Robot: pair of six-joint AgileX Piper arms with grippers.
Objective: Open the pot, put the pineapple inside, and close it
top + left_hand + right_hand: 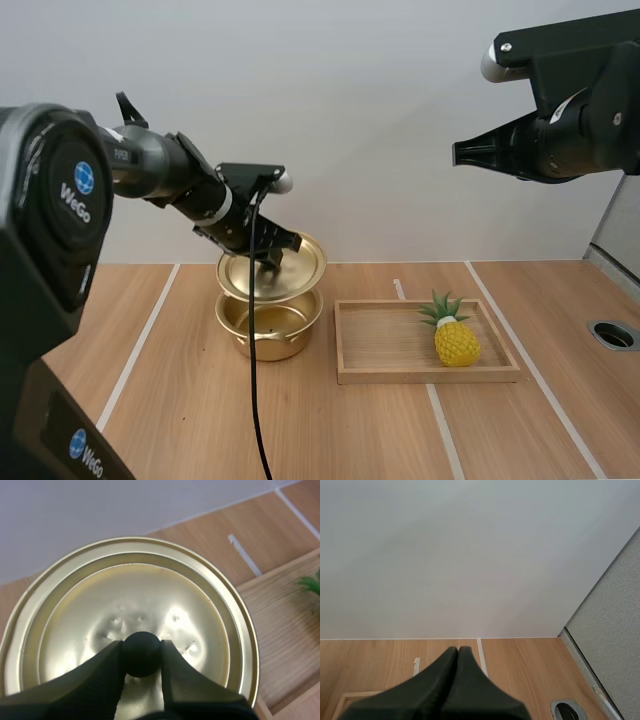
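The left pincer (141,647) clamps the knob (141,656) of the lid (135,590), tilted above the open pot (268,328); the right pincer (458,651), closed and empty, hangs high. The pineapple (455,340) lies in the tray (380,350) at the pot's three o'clock.

Left pincer (141,655) pinches the gold lid's (100,605) black knob (141,652).

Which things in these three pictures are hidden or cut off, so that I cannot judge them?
- Left wrist view: the lid hides the pot beneath it; the edge cuts off the pineapple, leaving leaf tips.
- High view: the left gripper hides the knob; the lid hides part of the pot's inside.
- Right wrist view: the right gripper and the edge leave one corner of the tray.
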